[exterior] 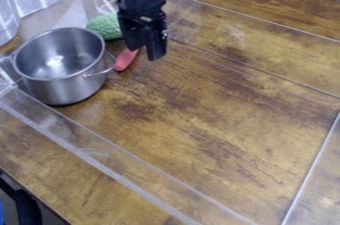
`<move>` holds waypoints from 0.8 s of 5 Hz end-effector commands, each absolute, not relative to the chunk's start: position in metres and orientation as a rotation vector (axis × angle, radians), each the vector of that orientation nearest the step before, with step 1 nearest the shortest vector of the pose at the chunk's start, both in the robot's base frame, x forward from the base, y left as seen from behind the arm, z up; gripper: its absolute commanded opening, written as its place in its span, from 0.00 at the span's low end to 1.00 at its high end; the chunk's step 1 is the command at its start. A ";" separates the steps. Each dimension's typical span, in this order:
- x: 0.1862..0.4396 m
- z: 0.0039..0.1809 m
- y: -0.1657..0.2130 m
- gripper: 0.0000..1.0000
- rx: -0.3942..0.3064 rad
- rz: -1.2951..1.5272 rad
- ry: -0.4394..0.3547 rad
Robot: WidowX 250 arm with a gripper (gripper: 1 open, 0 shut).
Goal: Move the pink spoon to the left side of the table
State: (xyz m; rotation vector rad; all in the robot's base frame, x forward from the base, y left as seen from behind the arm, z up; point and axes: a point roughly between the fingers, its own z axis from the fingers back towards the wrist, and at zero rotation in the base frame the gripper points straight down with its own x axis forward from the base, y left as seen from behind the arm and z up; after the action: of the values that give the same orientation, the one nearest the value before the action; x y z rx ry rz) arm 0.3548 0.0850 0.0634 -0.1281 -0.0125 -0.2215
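The pink spoon (125,60) lies on the dark wooden table (226,110), right next to the pot's right side. Only its pinkish-red handle shows; its silvery end is hard to make out. My black gripper (147,50) hangs just to the right of the spoon, pointing down. Its fingers stand apart and hold nothing. The spoon is not between them.
A steel pot (59,64) stands at the left. A green knobbly scrubber (105,26) lies behind the spoon, partly hidden by the arm. Clear plastic strips (106,144) cross the tabletop. A tiled wall is at the far left.
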 end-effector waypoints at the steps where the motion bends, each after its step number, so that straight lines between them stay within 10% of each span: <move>1: 0.364 0.101 0.074 0.00 -0.089 -0.225 -0.102; 3: 0.370 0.098 0.072 0.00 -0.088 -0.233 -0.091; 4: 0.374 0.089 0.075 1.00 -0.090 -0.276 -0.074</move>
State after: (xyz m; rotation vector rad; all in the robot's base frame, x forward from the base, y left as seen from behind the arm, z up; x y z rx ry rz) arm 0.3650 0.0723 0.0721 -0.1149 -0.0191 -0.2510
